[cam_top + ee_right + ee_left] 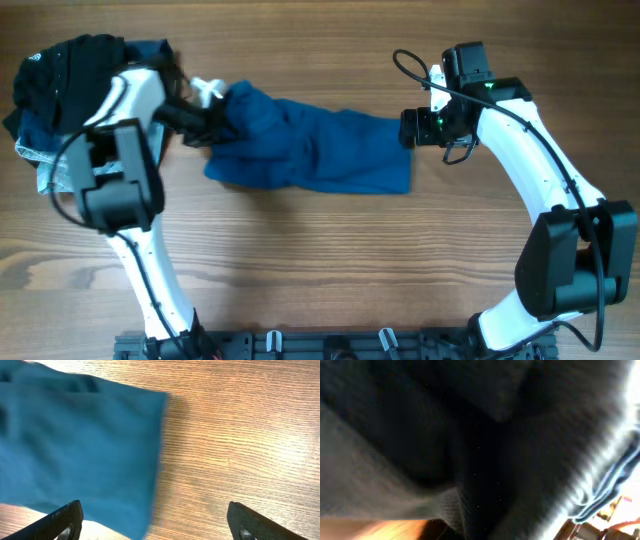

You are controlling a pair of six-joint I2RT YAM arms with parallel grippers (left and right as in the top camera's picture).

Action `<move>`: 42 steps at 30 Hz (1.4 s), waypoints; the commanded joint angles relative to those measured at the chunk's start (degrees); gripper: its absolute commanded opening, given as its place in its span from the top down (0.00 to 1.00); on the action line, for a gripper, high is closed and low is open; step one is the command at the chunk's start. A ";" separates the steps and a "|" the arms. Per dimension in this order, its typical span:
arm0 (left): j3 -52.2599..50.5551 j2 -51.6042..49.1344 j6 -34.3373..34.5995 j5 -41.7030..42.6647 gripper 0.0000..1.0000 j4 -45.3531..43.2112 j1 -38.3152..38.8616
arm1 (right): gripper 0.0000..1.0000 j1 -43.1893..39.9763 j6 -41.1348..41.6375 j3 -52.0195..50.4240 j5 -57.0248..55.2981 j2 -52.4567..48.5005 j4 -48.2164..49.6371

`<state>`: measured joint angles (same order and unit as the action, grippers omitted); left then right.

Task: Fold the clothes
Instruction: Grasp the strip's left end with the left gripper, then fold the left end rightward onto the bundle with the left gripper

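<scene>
At the far left of the wooden table (320,270) sits a heap of dark clothing (65,70), black on top with pale cloth showing under its lower edge. The left arm (130,110) reaches past this heap to the right. The left gripper (205,118) is closed on the left end of the blue garment (310,150), where the cloth is bunched up and gathered into a raised lump. In the left wrist view blurred dark cloth lies right against the lens, with a blue hem at the right edge, and the fingers cannot be seen.

The garment is plain royal blue, soft and full of wrinkles, with no print. It lies in the upper middle of the table between the two grippers. Its long axis runs left to right: the broad bunched end points left, and it narrows slightly toward the right into a flatter part that ends in a straight, nearly upright edge.

Just beside that right edge hangs the right gripper (408,128). Its jaws are spread wide and hold nothing. In the right wrist view one finger (67,520) is over the cloth's corner and the other is over bare wood.
</scene>
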<state>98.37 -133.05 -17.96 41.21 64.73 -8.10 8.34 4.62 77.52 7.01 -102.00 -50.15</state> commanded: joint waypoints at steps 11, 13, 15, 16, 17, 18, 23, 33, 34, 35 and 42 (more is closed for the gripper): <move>-0.11 19.71 4.85 -0.59 0.96 -1.31 7.85 | 0.07 -0.22 0.07 1.20 2.67 1.16 1.81; -0.11 20.06 5.09 -1.01 0.96 -2.29 12.35 | 0.07 -0.22 0.07 1.18 2.67 1.16 2.16; -0.11 20.06 7.74 -3.04 0.96 -4.57 16.68 | 0.07 -0.24 0.07 1.18 2.64 1.16 2.16; -0.11 20.11 8.94 -4.07 0.96 -5.75 18.32 | 0.07 -0.24 0.07 1.18 2.64 1.16 2.14; -0.11 20.26 10.34 -4.76 0.96 -7.56 20.70 | 0.07 -0.24 0.09 1.18 2.64 1.18 2.14; -0.09 20.39 11.28 -4.87 0.96 -9.11 22.51 | 0.07 -0.24 0.20 1.18 2.64 1.16 2.19; 1.01 21.33 14.21 -4.92 0.96 -14.34 28.96 | 0.06 -0.90 3.04 1.18 2.99 1.18 3.04; 1.42 22.99 15.91 -15.04 0.96 -15.02 31.04 | 0.68 -2.62 11.15 -1.25 4.66 1.07 3.19; 1.42 23.96 15.93 -15.21 0.96 -14.78 29.86 | 0.76 -2.82 11.56 -1.51 4.66 1.07 3.19; 1.42 25.18 15.93 -15.39 0.96 -14.49 28.33 | 0.82 -3.04 11.98 -1.77 4.70 1.07 3.19; 1.42 32.76 15.93 -16.06 0.96 -14.34 22.95 | 0.82 -3.06 12.00 -1.92 9.75 -1.03 3.37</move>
<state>98.21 -104.79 -2.61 25.58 50.76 14.81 5.30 15.64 76.20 13.50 -102.00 -47.07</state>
